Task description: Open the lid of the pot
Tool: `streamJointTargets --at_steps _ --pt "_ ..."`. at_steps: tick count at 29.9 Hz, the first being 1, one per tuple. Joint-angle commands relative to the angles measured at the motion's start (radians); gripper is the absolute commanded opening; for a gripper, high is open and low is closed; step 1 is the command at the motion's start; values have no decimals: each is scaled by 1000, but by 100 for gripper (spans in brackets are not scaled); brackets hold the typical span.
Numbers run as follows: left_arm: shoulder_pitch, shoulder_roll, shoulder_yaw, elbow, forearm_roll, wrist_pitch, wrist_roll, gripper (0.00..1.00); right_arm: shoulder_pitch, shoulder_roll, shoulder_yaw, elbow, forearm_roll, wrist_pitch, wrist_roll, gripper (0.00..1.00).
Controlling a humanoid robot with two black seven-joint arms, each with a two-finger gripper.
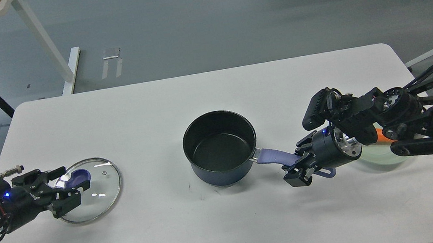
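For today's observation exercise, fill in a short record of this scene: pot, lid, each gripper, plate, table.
pot: dark-blue saucepan, uncovered, black inside visible, mid-table
pot handle: lavender, pointing toward the right arm
lid: glass lid flat on the table, left of the pot and apart from it
left gripper: open, fingers either side of the lid's blue knob
right gripper: half open around the pot handle
plate: pale green plate, mostly hidden behind the right arm
table: white

No words or numbers can be read here; the lid [89,189] on the left has small white marks, too tiny to read
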Motion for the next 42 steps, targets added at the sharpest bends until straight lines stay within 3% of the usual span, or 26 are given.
streamJointTargets --at_steps 1,2,4,10,15,18,25,31,35,42 --pt "-48 4 -2 0 -143 -17 0 99 1 -3 22 -5 8 0 2 71" --pt "-70 4 -2 0 -194 -24 0 99 1 -9 34 -4 14 0 3 77" --pt "-127 6 1 0 -315 -60 0 99 13 -32 83 9 60 1 6 99" --pt "-230 2 -10 1 -602 -219 0 99 90 -49 148 1 223 13 6 99" --pt "-289 -11 -37 10 -894 -264 0 99 119 -115 279 -57 317 12 9 99" --pt "-305 -60 -36 70 -1021 -268 0 99 42 -121 411 -117 399 4 8 99" --pt "-366 -324 -86 262 -1128 -273 0 99 -235 -149 870 -258 521 -3 6 100" --pt "-359 -431 -139 323 -1399 -337 0 99 -416 -109 1184 -375 641 -3 9 100" --pt "-362 -508 -175 388 -1593 -357 0 99 -498 -107 1291 -402 785 -3 9 100" --pt "-305 -521 -209 414 -1737 -514 0 99 -562 -68 1303 -474 1219 -3 5 100"
